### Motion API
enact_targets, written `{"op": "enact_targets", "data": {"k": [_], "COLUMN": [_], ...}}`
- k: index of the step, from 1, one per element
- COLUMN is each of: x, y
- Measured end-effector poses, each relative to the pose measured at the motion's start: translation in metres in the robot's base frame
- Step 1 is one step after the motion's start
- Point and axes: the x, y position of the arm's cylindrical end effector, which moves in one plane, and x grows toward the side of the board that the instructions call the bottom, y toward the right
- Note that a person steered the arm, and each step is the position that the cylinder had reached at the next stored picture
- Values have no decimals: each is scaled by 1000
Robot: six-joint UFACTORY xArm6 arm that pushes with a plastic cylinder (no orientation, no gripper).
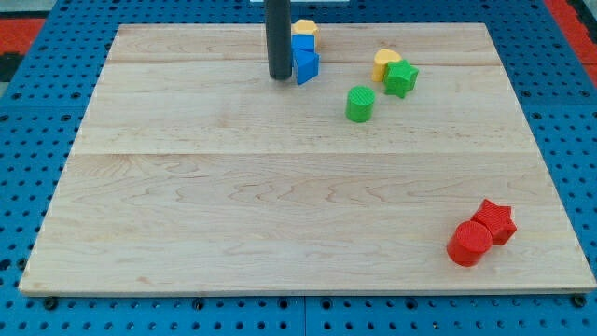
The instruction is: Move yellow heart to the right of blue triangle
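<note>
The yellow heart (384, 62) lies at the view's upper right, touching the green star (402, 78) on its lower right. The blue triangle (307, 66) lies at the top centre, with a blue cube (301, 45) right above it and a second yellow block (305, 28) above that. My tip (279, 77) stands on the board just left of the blue triangle, touching it or nearly so. The yellow heart is about 85 pixels to the right of the blue triangle, at nearly the same height.
A green cylinder (360, 104) lies below and between the triangle and the heart. A red cylinder (468, 245) and a red star (495, 222) sit together at the lower right. The wooden board (233, 205) rests on a blue pegboard.
</note>
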Motion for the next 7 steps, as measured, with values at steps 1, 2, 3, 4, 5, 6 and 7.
{"op": "enact_targets", "data": {"k": [1, 2, 3, 4, 5, 6, 7], "x": [17, -16, -74, -102, -70, -45, -41], "y": [47, 97, 97, 130, 206, 191, 166]}}
